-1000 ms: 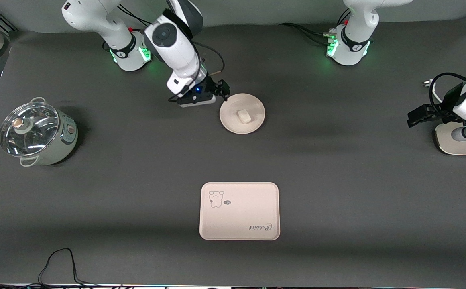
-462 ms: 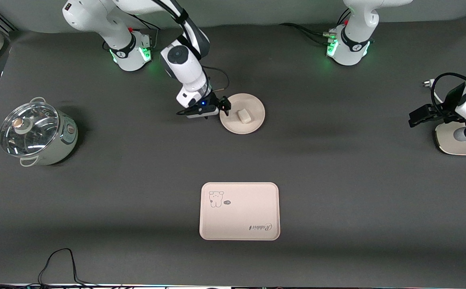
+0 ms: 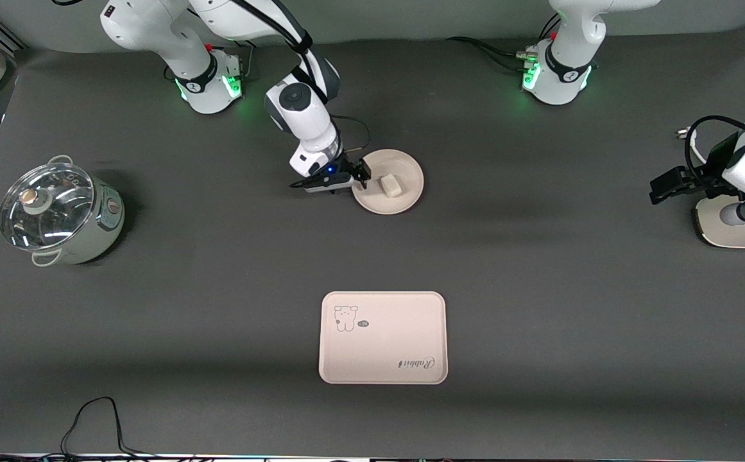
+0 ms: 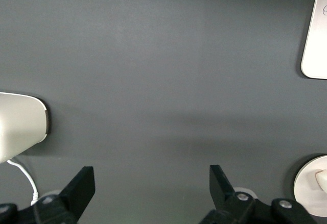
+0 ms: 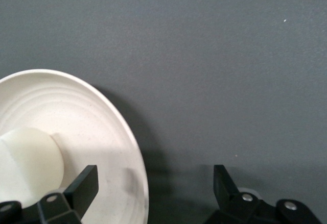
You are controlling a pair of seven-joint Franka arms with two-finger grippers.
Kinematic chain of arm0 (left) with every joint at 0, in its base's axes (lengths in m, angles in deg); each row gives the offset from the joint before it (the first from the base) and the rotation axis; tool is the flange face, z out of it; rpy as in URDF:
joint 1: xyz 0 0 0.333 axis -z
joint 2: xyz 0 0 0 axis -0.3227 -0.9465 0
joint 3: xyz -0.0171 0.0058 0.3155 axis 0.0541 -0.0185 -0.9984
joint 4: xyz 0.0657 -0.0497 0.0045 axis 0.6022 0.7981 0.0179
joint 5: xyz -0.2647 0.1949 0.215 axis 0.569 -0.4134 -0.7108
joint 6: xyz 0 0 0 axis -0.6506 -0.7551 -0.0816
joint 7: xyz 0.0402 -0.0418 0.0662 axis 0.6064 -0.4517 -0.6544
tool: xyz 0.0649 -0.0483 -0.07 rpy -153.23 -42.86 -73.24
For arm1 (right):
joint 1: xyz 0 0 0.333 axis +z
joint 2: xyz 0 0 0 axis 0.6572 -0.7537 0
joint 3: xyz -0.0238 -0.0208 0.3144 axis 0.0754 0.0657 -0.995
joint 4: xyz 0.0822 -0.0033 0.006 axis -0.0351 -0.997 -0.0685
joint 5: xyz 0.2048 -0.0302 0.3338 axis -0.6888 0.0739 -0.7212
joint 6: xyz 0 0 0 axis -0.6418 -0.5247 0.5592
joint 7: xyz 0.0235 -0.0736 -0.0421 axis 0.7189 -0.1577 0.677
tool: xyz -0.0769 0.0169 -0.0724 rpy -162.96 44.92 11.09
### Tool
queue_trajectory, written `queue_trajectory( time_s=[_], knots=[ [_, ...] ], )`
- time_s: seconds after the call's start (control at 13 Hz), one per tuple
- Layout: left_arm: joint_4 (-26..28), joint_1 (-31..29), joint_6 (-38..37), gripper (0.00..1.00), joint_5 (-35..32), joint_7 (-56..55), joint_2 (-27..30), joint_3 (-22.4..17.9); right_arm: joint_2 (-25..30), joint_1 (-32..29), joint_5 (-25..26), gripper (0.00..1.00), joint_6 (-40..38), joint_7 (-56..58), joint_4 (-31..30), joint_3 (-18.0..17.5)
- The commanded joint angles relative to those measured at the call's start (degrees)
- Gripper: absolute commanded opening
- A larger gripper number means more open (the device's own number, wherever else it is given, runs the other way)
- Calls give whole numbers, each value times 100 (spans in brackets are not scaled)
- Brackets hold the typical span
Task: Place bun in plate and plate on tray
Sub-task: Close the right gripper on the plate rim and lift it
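The bun [image 3: 391,185] lies in the round plate [image 3: 405,164], which stands on the table between the arms' bases and the tray. The rectangular tray [image 3: 383,337] lies nearer the front camera. My right gripper [image 3: 362,173] is open, low at the plate's rim on the right arm's side. In the right wrist view the gripper [image 5: 153,188] straddles the rim of the plate [image 5: 102,117], one finger over the plate, one over the table, with the bun [image 5: 30,157] beside it. My left gripper [image 3: 657,188] waits open and empty over the table's left-arm end [image 4: 150,188].
A lidded pot [image 3: 58,212] stands at the right arm's end of the table. A white device base [image 3: 738,224] sits under the left arm's wrist. The left wrist view shows a tray corner [image 4: 317,40] and the plate's edge [image 4: 306,183].
My right arm has lowered and brought its open gripper down to the plate's rim. The plate, bun and tray have not moved. The left arm has barely moved.
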Motion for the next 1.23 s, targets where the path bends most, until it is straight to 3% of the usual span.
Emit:
queue_trajectory(
  time_s=[0.0, 0.15, 0.38, 0.69, 1.0, 1.15],
  knots=[
    [-16, 26, 79, 100, -3, 63, 51, -84, -36, 63, -165, 100, 73, 19, 52, -56],
    [-34, 35, 27, 100, -12, 54, 34, -84, -19, 63, -165, 96, 38, -33, 60, -65],
    [-60, 17, 44, 100, -29, 63, 7, -102, -10, 63, -165, 57, 11, -34, 60, -83],
    [-95, 26, 53, 100, -29, 54, 8, -93, 25, 54, -165, 18, 3, -34, 60, -83],
    [-139, 44, 53, 100, -29, 54, 8, -84, 34, 54, -165, 3, -6, -25, 60, -83],
    [-166, 52, 70, 100, -29, 72, 7, -84, 43, 54, -165, 0, 3, -25, 60, -83]
  ],
)
